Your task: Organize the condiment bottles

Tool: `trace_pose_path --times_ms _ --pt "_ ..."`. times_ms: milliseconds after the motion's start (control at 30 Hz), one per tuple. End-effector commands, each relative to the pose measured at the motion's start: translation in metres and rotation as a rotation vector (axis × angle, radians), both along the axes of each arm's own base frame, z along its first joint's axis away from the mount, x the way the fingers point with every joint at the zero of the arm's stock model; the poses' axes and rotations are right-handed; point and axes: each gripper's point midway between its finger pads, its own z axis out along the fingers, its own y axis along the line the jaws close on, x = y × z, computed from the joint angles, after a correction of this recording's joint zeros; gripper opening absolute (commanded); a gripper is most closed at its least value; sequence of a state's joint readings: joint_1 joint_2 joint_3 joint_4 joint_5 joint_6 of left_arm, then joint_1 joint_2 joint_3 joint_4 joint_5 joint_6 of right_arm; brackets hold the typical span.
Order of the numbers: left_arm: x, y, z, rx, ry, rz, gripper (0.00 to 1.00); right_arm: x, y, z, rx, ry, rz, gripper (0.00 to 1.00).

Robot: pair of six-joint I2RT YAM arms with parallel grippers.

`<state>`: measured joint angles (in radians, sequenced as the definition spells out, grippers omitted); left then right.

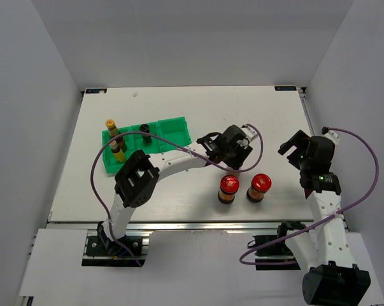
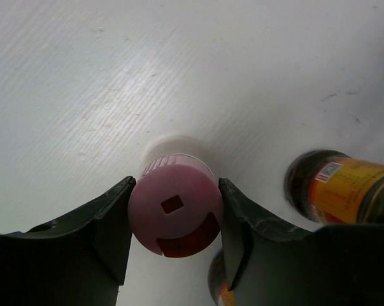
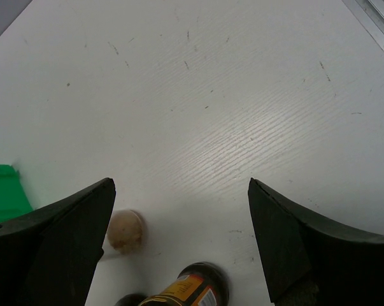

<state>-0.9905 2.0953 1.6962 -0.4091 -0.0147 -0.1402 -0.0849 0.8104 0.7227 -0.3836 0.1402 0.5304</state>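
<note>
My left gripper (image 2: 174, 191) is shut on the pink cap of a small pale bottle (image 2: 174, 213) that stands upright on the white table; in the top view the gripper (image 1: 238, 153) hides it. Two dark red-lidded jars (image 1: 228, 186) (image 1: 260, 185) stand just in front of it; one shows its orange label in the left wrist view (image 2: 344, 191). Two slim yellow-capped bottles (image 1: 110, 125) (image 1: 118, 150) and a dark-capped bottle (image 1: 145, 132) stand in the green tray (image 1: 172, 131). My right gripper (image 1: 292, 145) (image 3: 179, 185) is open and empty, right of the jars.
The tray sits at the back left; its corner shows in the right wrist view (image 3: 4, 197). The table's right edge rail (image 3: 376, 25) lies close to my right arm. Grey walls enclose the table on three sides.
</note>
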Motion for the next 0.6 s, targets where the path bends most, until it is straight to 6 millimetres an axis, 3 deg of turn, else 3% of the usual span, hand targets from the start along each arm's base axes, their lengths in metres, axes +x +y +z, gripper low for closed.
trace_pose_path --times_ms 0,167,267,367,500,567 --pt "0.023 0.017 0.081 -0.089 -0.182 0.13 0.38 0.009 0.005 0.014 -0.023 -0.07 0.058 0.89" --pt "0.043 0.064 0.13 -0.182 -0.233 0.275 0.38 0.014 0.026 0.018 -0.022 -0.103 0.21 0.89" --pt "0.069 0.116 0.131 -0.169 -0.24 0.423 0.38 0.016 0.027 0.018 -0.027 -0.104 0.212 0.89" --pt "0.081 0.166 0.148 -0.187 -0.262 0.539 0.38 0.02 0.03 0.019 -0.043 -0.092 0.228 0.89" --pt "0.092 0.223 0.144 -0.146 -0.261 0.696 0.39 0.032 0.041 0.03 -0.095 -0.125 0.256 0.89" --pt "0.092 0.245 0.135 -0.122 -0.244 0.764 0.39 0.039 0.059 0.036 -0.131 -0.137 0.297 0.89"
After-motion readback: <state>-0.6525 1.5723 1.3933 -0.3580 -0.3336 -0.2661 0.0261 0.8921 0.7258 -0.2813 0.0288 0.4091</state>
